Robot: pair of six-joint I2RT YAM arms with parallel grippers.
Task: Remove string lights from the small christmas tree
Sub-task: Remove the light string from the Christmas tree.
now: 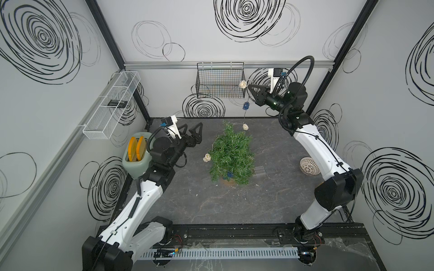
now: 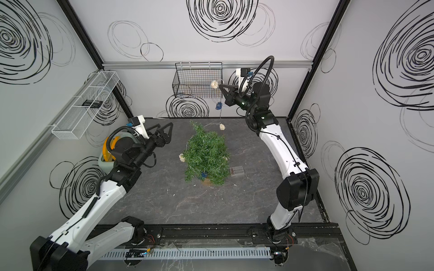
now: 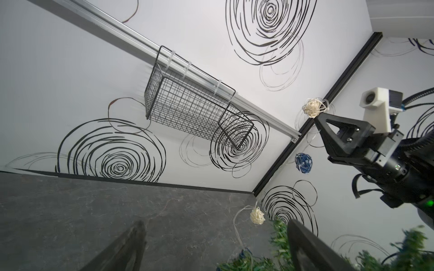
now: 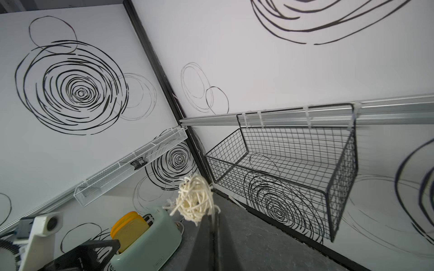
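The small christmas tree (image 1: 231, 154) (image 2: 206, 157) stands mid-table, green and bushy on a tan base. The string lights (image 1: 245, 106) run up from its top as a thin wire with cream and blue woven balls. My right gripper (image 1: 249, 87) (image 4: 212, 219) is high near the back wall, shut on the wire just beside a cream ball (image 4: 195, 199) (image 3: 313, 106). A blue ball (image 3: 303, 162) and a cream ball (image 3: 257, 216) hang below it. More balls stay on the tree, one cream (image 1: 207, 157), one blue (image 1: 229, 174). My left gripper (image 1: 192, 129) (image 3: 216, 241) is open, left of the tree, holding nothing.
A black wire basket (image 1: 220, 82) (image 4: 293, 169) hangs on the back wall next to my right gripper. A mint toaster (image 1: 136, 159) with yellow slices stands at the left, under a white mesh shelf (image 1: 110, 105). A white perforated bowl (image 1: 308, 165) lies at the right.
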